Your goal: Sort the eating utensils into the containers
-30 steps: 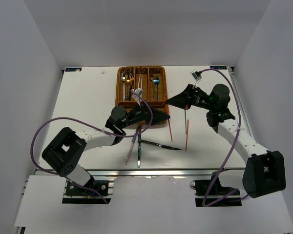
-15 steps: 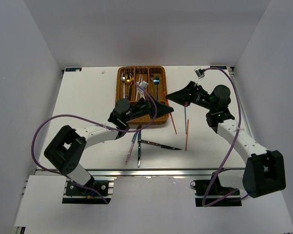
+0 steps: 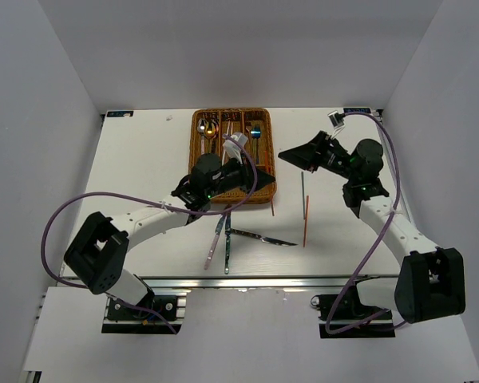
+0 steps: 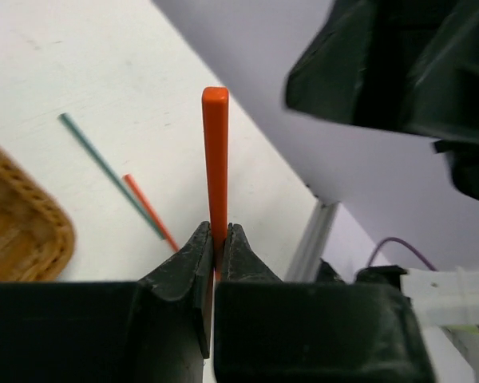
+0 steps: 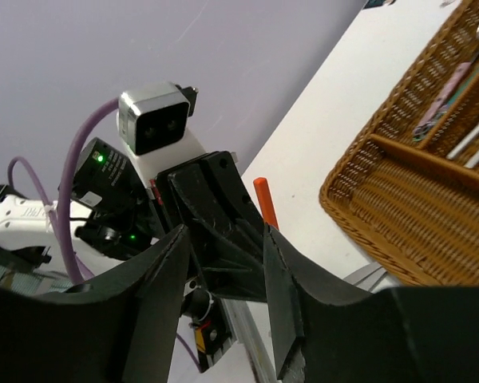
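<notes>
A white counter (image 3: 144, 159) holds a brown woven tray (image 3: 196, 144) with spoons (image 3: 208, 129) in it. The right end effector (image 5: 223, 239) hangs wide with nothing in it. The left end effector (image 4: 217, 239) pinches a red chopstick (image 4: 215, 159) near the tray's corner. A green chopstick (image 4: 104, 165) lies on the counter.

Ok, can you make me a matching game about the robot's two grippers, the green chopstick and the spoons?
Things:
1. left gripper
2. right gripper
3. green chopstick
4. spoons

States:
A. open, holding nothing
B. inside the wicker tray
C. shut on a red chopstick
D. lying on the table

Pairs: 1-C, 2-A, 3-D, 4-B
</notes>
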Motion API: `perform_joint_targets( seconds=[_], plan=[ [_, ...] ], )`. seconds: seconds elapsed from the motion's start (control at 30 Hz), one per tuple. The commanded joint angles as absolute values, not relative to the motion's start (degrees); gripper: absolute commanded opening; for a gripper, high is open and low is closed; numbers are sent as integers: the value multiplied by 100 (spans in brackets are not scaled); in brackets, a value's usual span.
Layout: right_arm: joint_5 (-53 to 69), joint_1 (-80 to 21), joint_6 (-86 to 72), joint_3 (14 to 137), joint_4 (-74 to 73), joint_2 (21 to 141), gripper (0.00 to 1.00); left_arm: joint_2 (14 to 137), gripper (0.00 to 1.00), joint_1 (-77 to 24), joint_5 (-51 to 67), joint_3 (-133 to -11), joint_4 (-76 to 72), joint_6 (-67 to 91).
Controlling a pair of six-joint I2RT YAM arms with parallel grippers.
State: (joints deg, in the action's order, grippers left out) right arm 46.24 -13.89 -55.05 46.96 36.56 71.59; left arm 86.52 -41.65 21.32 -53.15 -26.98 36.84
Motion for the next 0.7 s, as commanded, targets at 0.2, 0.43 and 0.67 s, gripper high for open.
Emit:
perform_joint_targets(
  seconds=[0.2, 0.43, 0.67],
  plan=[
    [4361, -546, -5274, 4588, 3086, 7005, 48, 8446, 0, -4043, 680, -6177, -986, 2857],
    [2946, -211, -4115, 5036, 1074, 6706, 49, 8919, 0, -3490, -717, -7495, 446, 2313],
    [2241, -211, -3692, 5063, 395, 7224, 51, 10834, 0, -2743, -1195, -9665, 1002, 1329]
  ],
)
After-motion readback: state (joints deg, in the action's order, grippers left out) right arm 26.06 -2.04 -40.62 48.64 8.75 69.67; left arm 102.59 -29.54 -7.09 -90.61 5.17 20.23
